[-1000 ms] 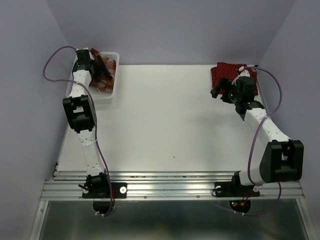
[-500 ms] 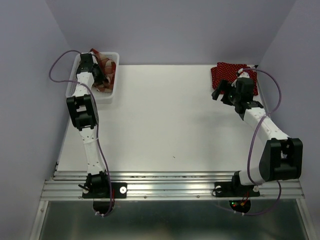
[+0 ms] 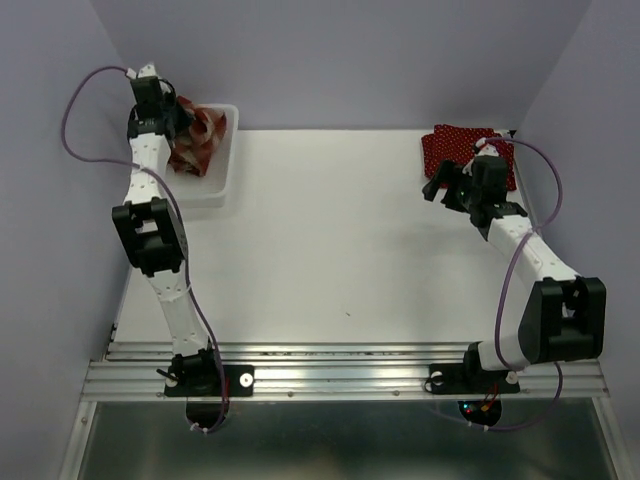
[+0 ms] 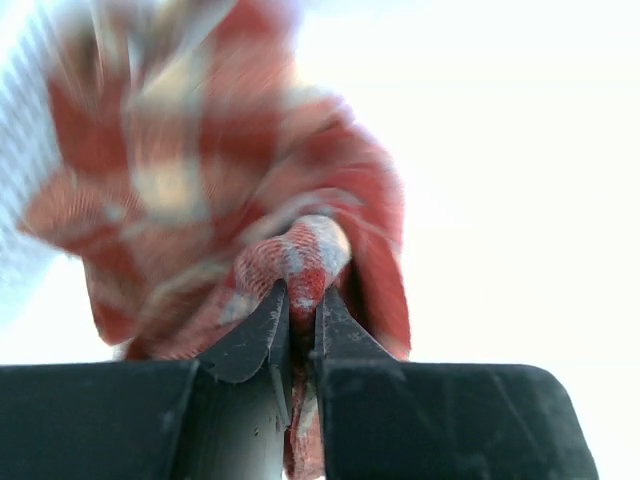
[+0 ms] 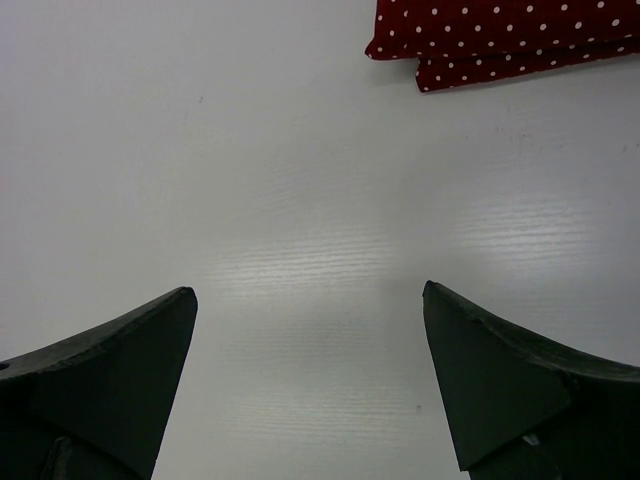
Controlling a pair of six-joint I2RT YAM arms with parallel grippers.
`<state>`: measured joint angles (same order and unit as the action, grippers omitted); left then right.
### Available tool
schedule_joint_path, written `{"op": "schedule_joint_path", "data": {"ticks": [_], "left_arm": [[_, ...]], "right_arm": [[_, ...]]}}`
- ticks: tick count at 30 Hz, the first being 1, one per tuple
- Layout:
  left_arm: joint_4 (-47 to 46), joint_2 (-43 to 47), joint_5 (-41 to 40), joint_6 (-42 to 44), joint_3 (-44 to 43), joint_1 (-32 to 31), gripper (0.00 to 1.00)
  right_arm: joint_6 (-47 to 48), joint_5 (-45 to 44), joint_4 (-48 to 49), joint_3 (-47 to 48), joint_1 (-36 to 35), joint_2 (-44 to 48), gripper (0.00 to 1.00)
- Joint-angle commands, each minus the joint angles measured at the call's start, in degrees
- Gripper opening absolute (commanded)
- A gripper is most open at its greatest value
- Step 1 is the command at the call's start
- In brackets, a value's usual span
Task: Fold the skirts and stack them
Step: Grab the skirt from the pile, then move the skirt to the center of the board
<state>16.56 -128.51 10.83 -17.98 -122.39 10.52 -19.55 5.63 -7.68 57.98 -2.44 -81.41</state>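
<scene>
A red-and-cream plaid skirt hangs bunched over the white basket at the back left. My left gripper is raised above the basket and shut on a fold of it. In the left wrist view the fold is pinched between my jaws and the rest droops away, blurred. A folded dark red polka-dot skirt lies at the back right, its edge also showing in the right wrist view. My right gripper hovers just in front of it, open and empty.
The basket stands against the left wall. The purple walls close in at the back and on both sides. White tabletop stretches between the two arms.
My left gripper has shut on the plaid skirt in the basket and risen up and back, pulling the cloth up with it. The right arm has barely moved.
</scene>
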Motion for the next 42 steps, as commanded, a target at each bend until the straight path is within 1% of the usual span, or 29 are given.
{"op": "schedule_joint_path", "data": {"ticks": [1, 5, 9, 10, 11, 13, 14, 15, 17, 19, 20, 22, 23, 25, 26, 28, 30, 31, 32, 33, 34, 35, 36, 37, 38, 39, 40, 41, 42], "left_arm": [[-11.7, 15.6, 0.0, -3.2, -3.6, 0.3, 0.00], [-15.5, 21.4, 2.8, -5.0, -8.8, 0.3, 0.00], [-22.8, 26.9, 12.1, -8.6, -9.1, 0.2, 0.00], [-23.8, 28.0, 15.2, -10.7, -9.3, -0.2, 0.00], [-24.8, 30.1, 17.0, -11.5, -9.3, -1.4, 0.00], [-26.0, 33.5, 18.4, -12.2, -8.4, -3.6, 0.00], [-26.7, 34.8, 19.5, -12.2, -7.7, -5.1, 0.00], [-27.1, 35.8, 20.8, -11.8, -6.0, -8.8, 0.00], [-27.1, 38.8, 20.5, -9.9, -3.5, -14.0, 0.00], [-27.1, 40.6, 18.5, -8.7, -1.6, -19.2, 0.00], [-27.5, 41.3, 18.7, -8.8, -0.6, -23.7, 0.00], [-28.0, 41.2, 19.7, -10.3, 0.0, -27.2, 0.00], [-29.5, 40.7, 20.4, -12.2, 0.9, -29.8, 0.00], [-31.8, 39.8, 21.9, -13.8, 1.6, -32.1, 0.00], [-32.9, 38.1, 22.6, -14.1, 0.5, -34.5, 0.00], [-33.0, 36.5, 25.8, -15.9, -0.7, -36.2, 0.00], [-33.6, 36.1, 27.7, -17.1, 0.9, -37.2, 0.00], [-33.7, 37.0, 26.7, -17.2, 3.6, -37.2, 0.00], [-33.5, 39.8, 25.0, -16.6, 11.2, -37.2, 0.00], [-32.7, 41.5, 21.7, -15.7, 15.6, -37.2, 0.00], [-32.1, 43.4, 13.3, -14.7, 20.6, -37.2, 0.00], [-31.2, 46.6, 8.6, -13.7, 25.3, -37.0, 0.00], [-31.3, 47.9, 4.3, -14.2, 35.1, -36.8, 0.04], [-31.3, 48.8, -0.7, -15.0, 39.7, -35.8, 0.09], [-30.8, 49.0, -2.6, -16.2, 43.1, -35.3, 0.16], [-29.7, 48.4, -4.7, -17.1, 47.8, -34.6, 0.19], [-28.3, 47.5, -7.1, -17.4, 49.3, -34.0, 0.30], [-25.3, 44.6, -7.1, -17.3, 50.2, -32.9, 0.82], [-22.8, 42.7, -7.6, -16.6, 50.1, -32.4, 0.99]], "right_arm": [[-1.9, 1.1, 0.6, 1.8, 0.2, 4.6, 1.00], [-3.0, -0.4, 0.6, 1.4, 0.2, 7.8, 1.00], [-4.6, -3.4, -0.1, 0.1, 0.2, 12.8, 1.00], [-5.2, -4.8, -0.1, -0.3, 0.2, 14.2, 1.00], [-5.9, -9.1, -0.2, -1.3, 0.2, 16.9, 1.00], [-6.8, -14.6, -1.4, -2.0, 0.2, 19.4, 1.00], [-7.6, -18.2, -2.7, -1.9, 0.2, 20.6, 1.00], [-8.8, -24.7, -5.8, -1.6, 0.2, 22.4, 1.00], [-10.1, -31.7, -9.1, -0.8, 0.2, 23.7, 1.00], [-10.2, -33.5, -11.0, -0.9, 0.2, 25.2, 1.00], [-10.9, -34.3, -11.5, -0.8, 0.2, 25.5, 1.00], [-10.6, -33.8, -12.1, 0.2, 0.2, 25.5, 1.00], [-10.6, -33.8, -13.9, 1.0, 0.2, 25.2, 1.00], [-10.9, -34.4, -15.5, 2.6, 0.2, 24.8, 1.00], [-10.9, -35.3, -16.4, 2.7, 0.2, 24.8, 1.00], [-10.9, -35.9, -16.7, 2.5, 0.2, 25.0, 1.00], [-10.9, -36.0, -16.9, 2.3, 0.2, 24.8, 1.00], [-10.9, -35.7, -16.9, 2.3, 0.2, 24.7, 1.00], [-10.7, -35.2, -17.2, 2.4, 0.2, 24.3, 1.00], [-10.6, -35.0, -17.3, 2.5, 0.2, 23.9, 1.00], [-10.4, -34.7, -17.4, 2.6, 0.2, 23.7, 1.00], [-10.3, -34.5, -17.5, 2.7, 0.2, 23.3, 1.00], [-10.2, -33.8, -18.0, 2.9, 0.2, 22.4, 1.00], [-10.2, -33.2, -18.2, 3.2, 0.2, 22.1, 1.00], [-10.1, -32.4, -18.6, 3.5, 0.2, 21.6, 1.00], [-9.8, -30.3, -18.9, 3.8, 0.2, 21.0, 1.00], [-9.5, -29.1, -18.9, 4.0, 0.2, 19.6, 1.00], [-9.3, -27.5, -19.1, 4.2, 0.2, 18.8, 1.00], [-7.9, -24.3, -19.6, 4.6, 0.2, 18.0, 1.00]]}}
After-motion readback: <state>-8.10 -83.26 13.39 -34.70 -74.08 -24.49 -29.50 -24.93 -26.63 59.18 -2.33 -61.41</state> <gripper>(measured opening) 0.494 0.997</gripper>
